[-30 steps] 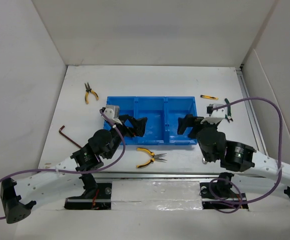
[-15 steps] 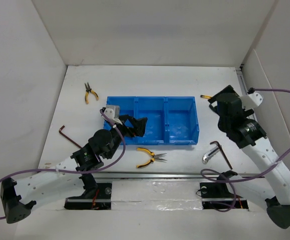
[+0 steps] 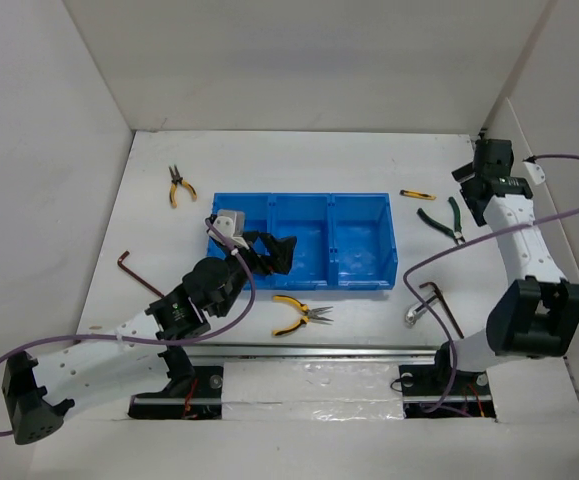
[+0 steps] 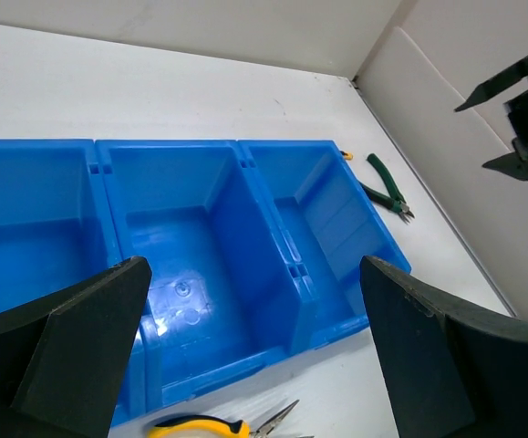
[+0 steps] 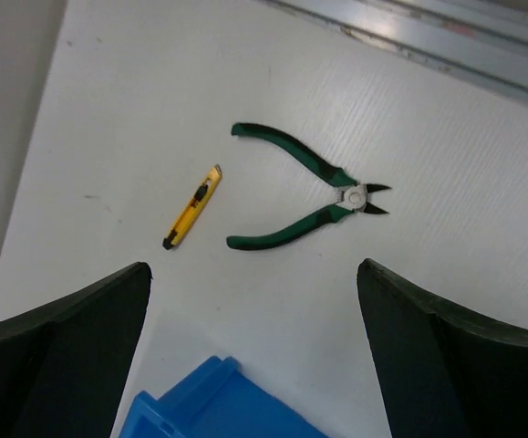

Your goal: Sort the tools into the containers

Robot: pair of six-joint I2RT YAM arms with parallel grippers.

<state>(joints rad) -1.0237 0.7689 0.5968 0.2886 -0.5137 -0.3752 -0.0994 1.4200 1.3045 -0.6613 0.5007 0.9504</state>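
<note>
The blue three-compartment tray (image 3: pixel 299 197) lies mid-table and its compartments are empty; it also shows in the left wrist view (image 4: pixel 236 143). My left gripper (image 3: pixel 269 250) is open and empty over the tray's near left edge, with yellow pliers (image 3: pixel 301 313) in front of it, also seen in the left wrist view (image 4: pixel 218 426). My right gripper (image 3: pixel 472 190) is open and empty, high above the green pliers (image 5: pixel 305 196) and the yellow-and-black stick (image 5: pixel 192 207). A second pair of yellow pliers (image 3: pixel 176 186) lies far left.
A hex key (image 3: pixel 129 268) lies left of the tray. Another hex key (image 3: pixel 444 305) and a small silver piece (image 3: pixel 414 315) lie at the near right. White walls enclose the table on the left, back and right. A metal rail runs along the near edge.
My right arm has swung from the tray's near right corner out to the far right and come down above the green pliers. My left gripper has hardly moved.
</note>
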